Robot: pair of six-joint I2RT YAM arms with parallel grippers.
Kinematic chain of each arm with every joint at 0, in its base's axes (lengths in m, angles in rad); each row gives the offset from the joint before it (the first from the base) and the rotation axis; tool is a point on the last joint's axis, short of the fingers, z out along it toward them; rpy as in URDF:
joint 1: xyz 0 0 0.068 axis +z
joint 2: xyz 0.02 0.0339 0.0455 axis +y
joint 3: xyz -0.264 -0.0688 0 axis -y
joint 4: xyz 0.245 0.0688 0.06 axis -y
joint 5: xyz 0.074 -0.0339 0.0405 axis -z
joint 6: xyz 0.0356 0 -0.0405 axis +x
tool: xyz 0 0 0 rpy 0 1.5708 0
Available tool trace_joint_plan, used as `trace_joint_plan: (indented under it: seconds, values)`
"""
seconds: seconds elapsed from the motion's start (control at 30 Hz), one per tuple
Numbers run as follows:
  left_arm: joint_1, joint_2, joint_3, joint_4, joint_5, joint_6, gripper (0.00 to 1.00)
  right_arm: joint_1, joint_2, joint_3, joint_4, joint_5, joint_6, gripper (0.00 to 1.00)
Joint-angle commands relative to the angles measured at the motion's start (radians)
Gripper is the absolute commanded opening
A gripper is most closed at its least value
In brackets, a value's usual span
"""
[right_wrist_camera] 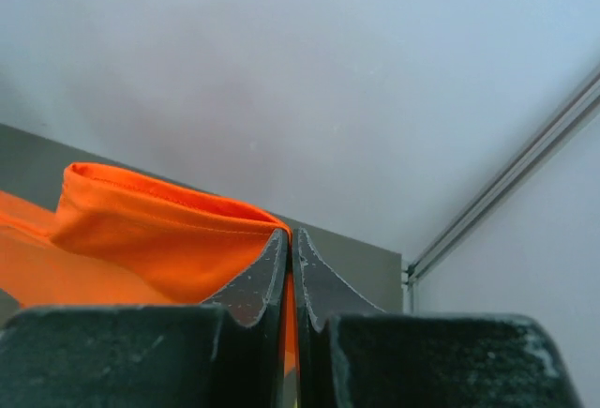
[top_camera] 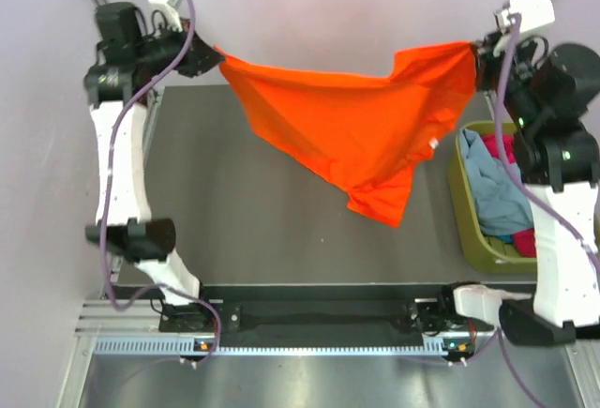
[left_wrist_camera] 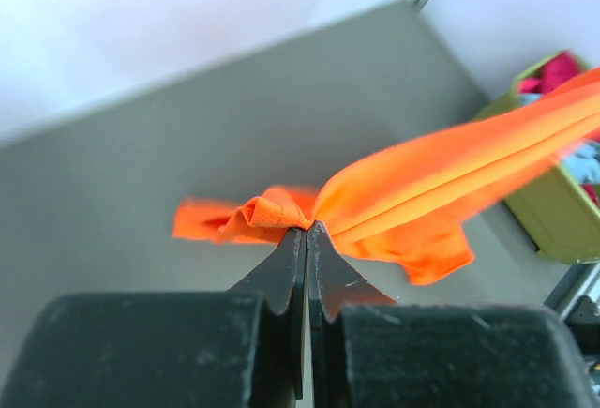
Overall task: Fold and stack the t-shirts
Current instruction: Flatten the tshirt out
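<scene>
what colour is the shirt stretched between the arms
The shirt is plain bright orange, clearest in the top external view.

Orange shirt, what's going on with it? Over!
Left gripper shut on orange shirt. Right gripper shut on it too. Shirt hangs spread between them, unfolded. Nothing blocking; green bin stands aside.

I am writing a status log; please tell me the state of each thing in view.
orange t-shirt, unfolded, hanging stretched between both grippers
left gripper, shut on the orange t-shirt
right gripper, shut on the orange t-shirt
green bin, upright, holding crumpled shirts
grey-blue t-shirt, crumpled in the bin
magenta t-shirt, crumpled in the bin
</scene>
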Motion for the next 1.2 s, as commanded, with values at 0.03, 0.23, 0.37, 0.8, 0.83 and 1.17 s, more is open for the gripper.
trace_joint_plan:
  seconds: [0.03,0.23,0.37,0.8,0.83,1.17]
  values:
    - [0.003,-0.275,-0.111,0.093,0.055,0.033,0.0,-0.005,-0.165,-0.1,0.021,-0.059,0.054,0.0]
    - [0.004,-0.747,-0.445,0.359,-0.057,-0.009,0.0,-0.011,-0.401,-0.059,-0.008,-0.016,0.07,0.0]
    - [0.005,-0.886,-0.485,0.366,-0.141,0.003,0.0,-0.013,-0.48,0.019,-0.026,-0.011,0.043,0.0]
    - [0.014,-0.879,-0.346,0.23,-0.228,0.064,0.0,-0.036,-0.458,0.235,-0.111,-0.063,0.052,0.0]
    - [0.014,-0.882,-0.396,0.228,-0.215,0.072,0.0,-0.036,-0.467,0.149,-0.108,-0.071,0.052,0.0]
    - [0.013,-0.868,-1.013,0.211,-0.059,0.221,0.0,-0.036,-0.529,-0.62,0.107,-0.226,0.057,0.0]
